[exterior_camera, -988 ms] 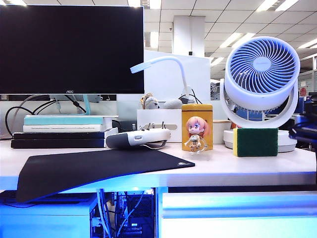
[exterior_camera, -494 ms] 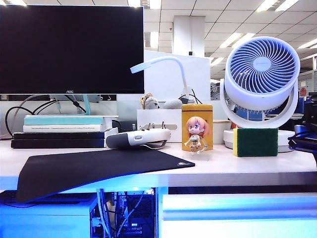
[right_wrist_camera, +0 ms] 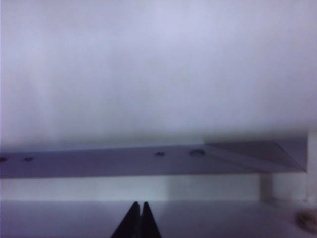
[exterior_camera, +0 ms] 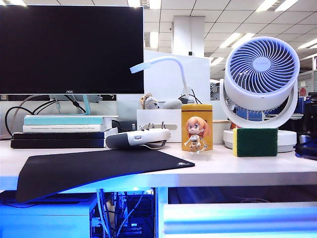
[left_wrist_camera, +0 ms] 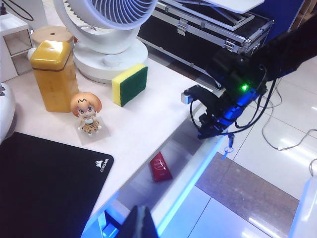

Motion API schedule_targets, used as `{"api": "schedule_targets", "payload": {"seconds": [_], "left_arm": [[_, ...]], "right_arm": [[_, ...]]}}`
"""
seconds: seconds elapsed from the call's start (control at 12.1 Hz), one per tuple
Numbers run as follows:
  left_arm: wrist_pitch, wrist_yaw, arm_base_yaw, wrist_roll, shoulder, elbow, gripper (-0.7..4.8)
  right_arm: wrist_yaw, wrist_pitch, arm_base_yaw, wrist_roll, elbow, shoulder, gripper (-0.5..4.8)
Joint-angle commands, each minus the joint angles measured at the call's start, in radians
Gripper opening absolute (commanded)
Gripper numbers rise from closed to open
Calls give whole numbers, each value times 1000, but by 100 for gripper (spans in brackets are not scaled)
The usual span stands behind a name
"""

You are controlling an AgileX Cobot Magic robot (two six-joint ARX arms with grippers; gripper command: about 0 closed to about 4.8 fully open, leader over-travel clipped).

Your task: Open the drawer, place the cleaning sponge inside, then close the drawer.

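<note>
The cleaning sponge (exterior_camera: 255,142) stands on edge on the desk in front of the fan, green face forward with a yellow strip at its left; the left wrist view also shows the sponge (left_wrist_camera: 130,84). The drawer (exterior_camera: 237,218) under the desk's right half is pulled partly out, and a small red item (left_wrist_camera: 160,167) lies inside the drawer (left_wrist_camera: 190,173). My right gripper (left_wrist_camera: 212,132) is shut on the top edge of the drawer front, holding it between its fingertips (right_wrist_camera: 139,210). My left gripper (left_wrist_camera: 141,220) hangs shut above the drawer's near end, away from the sponge.
A yellow tin (exterior_camera: 196,124) with a small girl figure (exterior_camera: 196,135) stands left of the sponge. A white fan (exterior_camera: 261,79) is behind it. A black mouse pad (exterior_camera: 94,166), a white controller (exterior_camera: 136,138), a monitor (exterior_camera: 72,47) and stacked books (exterior_camera: 62,130) fill the left.
The drawer front has slid outward and sits lower in the exterior view, leaving a dark gap under the desktop. The right arm at the right edge moved down and out with it.
</note>
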Motion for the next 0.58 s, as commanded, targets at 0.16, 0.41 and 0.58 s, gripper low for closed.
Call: {"api": "schedule_targets", "payload": {"seconds": [0.16,0.41,0.58], "left_arm": [[5,3,0,8,-2,5,-6],[5,3,0,8,-2,5,-6],[5,3,0,8,-2,5,-6]], "right_arm": [[0,-26,3,1,-74,-8,-9],[3,-109,25,19,-93,-56,-9],[26,-157,57,21,-93,-94,-9]]}}
